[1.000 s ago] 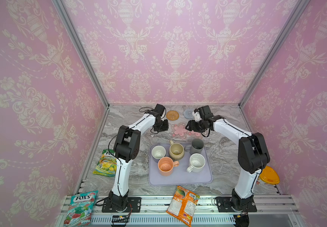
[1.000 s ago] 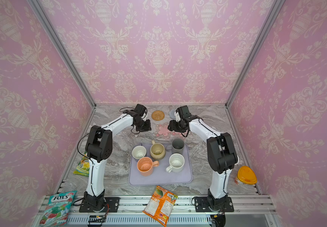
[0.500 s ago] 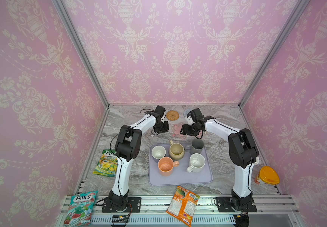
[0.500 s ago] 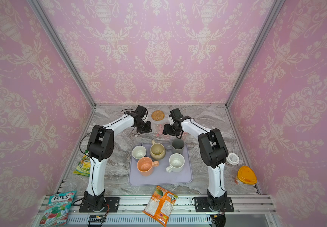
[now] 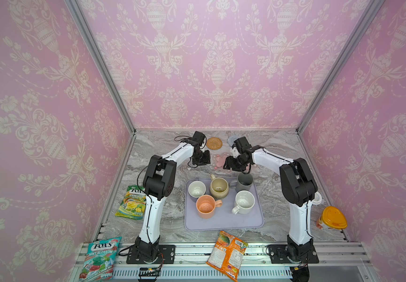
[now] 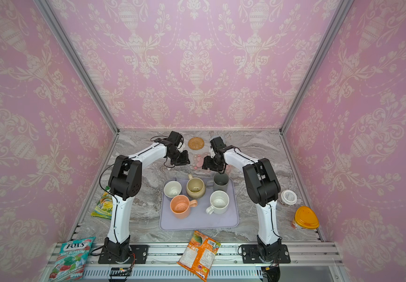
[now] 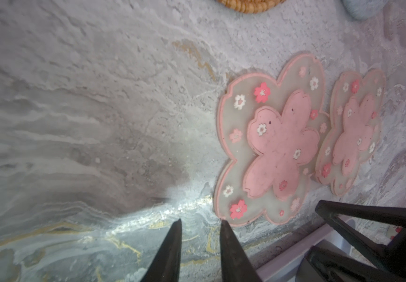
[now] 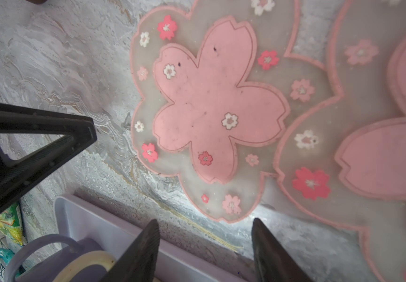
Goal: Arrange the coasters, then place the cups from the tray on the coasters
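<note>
Both empty: left gripper [image 7: 200,222] slightly parted, right gripper [image 8: 205,221] wider, tips by the rim of two flower coasters [image 7: 272,146] [image 7: 353,131], side by side just beyond the tray [image 5: 221,223]. One rattan coaster [image 5: 214,142], one blue-grey coaster [image 5: 231,139] farther beyond. Five cups [image 5: 219,187] on tray.

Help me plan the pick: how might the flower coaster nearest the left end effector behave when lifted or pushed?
Probably floppy and light: the flower coaster looks thin and translucent, lying flush on the marble table. Pushing may drag the second flower coaster, whose edge seems to touch it.
</note>
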You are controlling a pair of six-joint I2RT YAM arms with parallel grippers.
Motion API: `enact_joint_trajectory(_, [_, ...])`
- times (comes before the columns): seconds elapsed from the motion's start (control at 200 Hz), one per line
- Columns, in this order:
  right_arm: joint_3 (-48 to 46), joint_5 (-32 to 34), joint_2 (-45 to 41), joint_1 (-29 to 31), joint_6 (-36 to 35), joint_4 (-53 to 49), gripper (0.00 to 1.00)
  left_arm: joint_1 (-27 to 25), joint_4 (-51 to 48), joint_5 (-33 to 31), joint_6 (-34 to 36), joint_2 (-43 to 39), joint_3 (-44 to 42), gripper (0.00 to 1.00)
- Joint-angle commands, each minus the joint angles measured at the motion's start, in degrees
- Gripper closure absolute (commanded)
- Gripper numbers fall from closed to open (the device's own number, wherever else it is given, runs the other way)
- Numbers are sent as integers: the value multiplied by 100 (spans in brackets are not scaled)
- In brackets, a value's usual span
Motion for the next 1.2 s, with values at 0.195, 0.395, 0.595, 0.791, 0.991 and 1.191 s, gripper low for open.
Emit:
enact_joint_trajectory(0.195, [-119,186,139,39,99,8,38,-10,135,313,-196,139,-64,70])
enact_joint_trajectory(0.395, [-170,251,217,4,150,65,37,-19,171,404,-248,190,-64,70])
enact_joint_trajectory(0.595, [-184,219,314,-49,232,167,37,-19,165,414,-271,245,-55,69])
enact_joint_trajectory(0.791, [-177,150,413,-48,276,267,36,-28,210,488,-323,353,-69,69])
enact_joint_trajectory(0.991, [-144,30,566,-31,393,408,36,-54,349,588,-432,427,-159,69])
enact_joint_trajectory(1.191, [85,-95,779,149,466,472,36,-54,611,728,-566,370,-453,69])
